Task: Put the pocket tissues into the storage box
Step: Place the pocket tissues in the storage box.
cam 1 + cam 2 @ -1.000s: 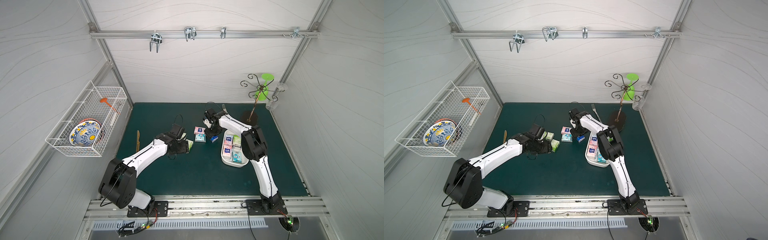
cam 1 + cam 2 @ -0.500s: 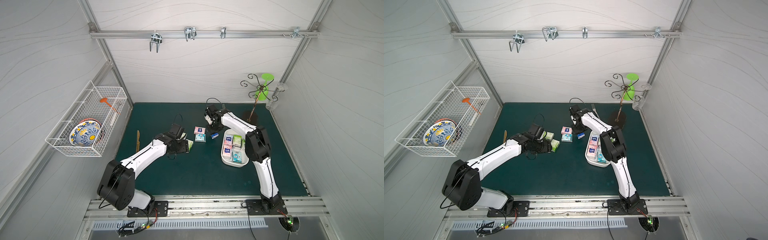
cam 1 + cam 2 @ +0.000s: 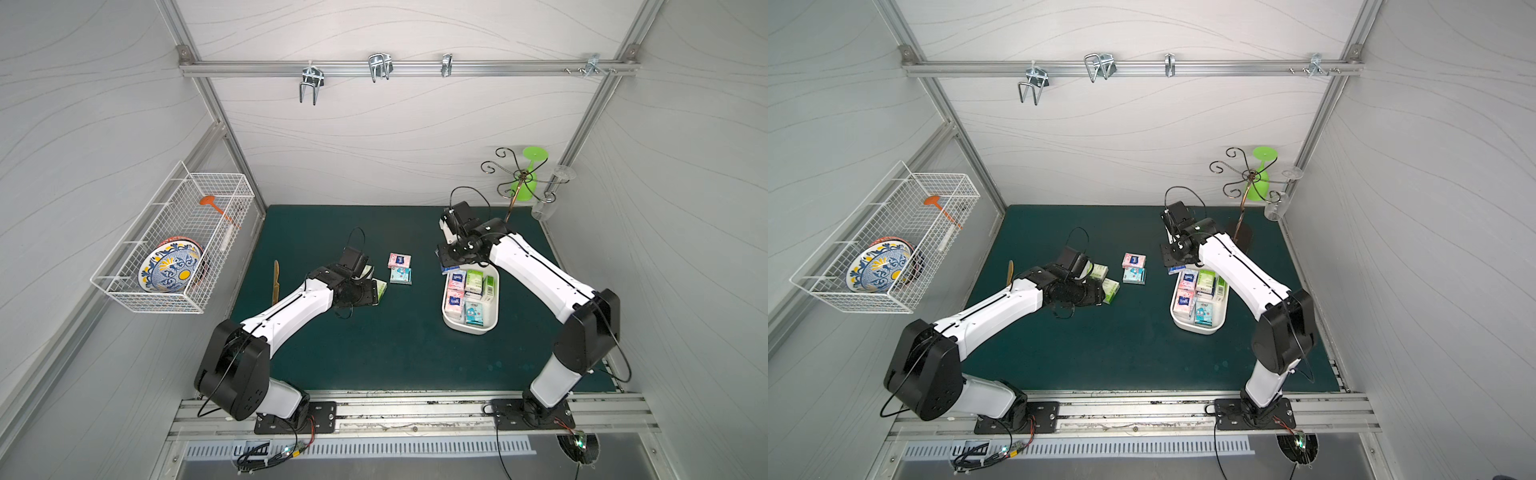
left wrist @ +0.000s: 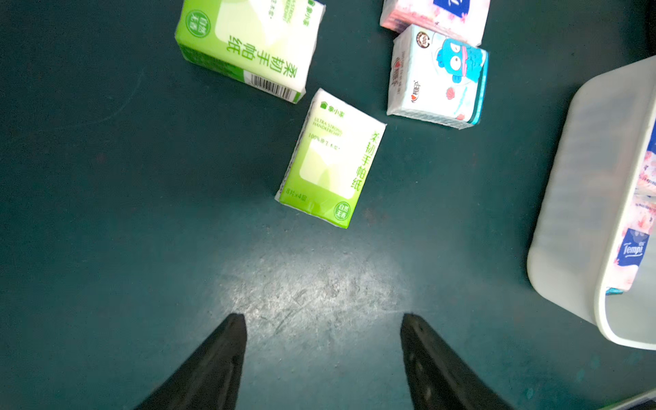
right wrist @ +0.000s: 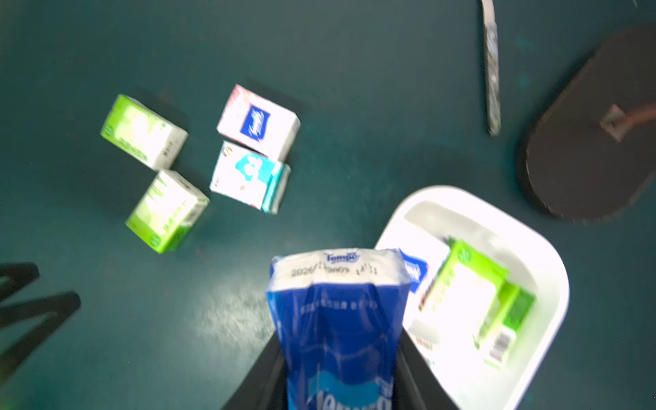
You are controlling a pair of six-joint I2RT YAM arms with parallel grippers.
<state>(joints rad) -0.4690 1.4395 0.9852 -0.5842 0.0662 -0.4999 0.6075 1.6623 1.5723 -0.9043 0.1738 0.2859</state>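
Pressure is being applied by the right gripper (image 5: pixel 339 358) to a blue packet (image 5: pixel 337 312), which is being gripped between the closed-in jaws and carried above the mat (image 5: pixel 106 337), right at the rim of the box (image 5: pixel 546 255). Inside the box (image 3: pixel 469 329), several pink, green and light-blue packets are being held side by side. The left gripper (image 4: pixel 323 317) is being held spread apart with nothing between its fingers (image 4: pixel 220 355), low over bare mat. Just ahead of it, two green packets (image 4: pixel 332 158) are being left lying close together, and past them a light-blue packet (image 4: pixel 438 76) is being touched along one edge by a pink packet (image 4: pixel 436 10). These four are being left loose on the mat between the two arms, apart from the box.
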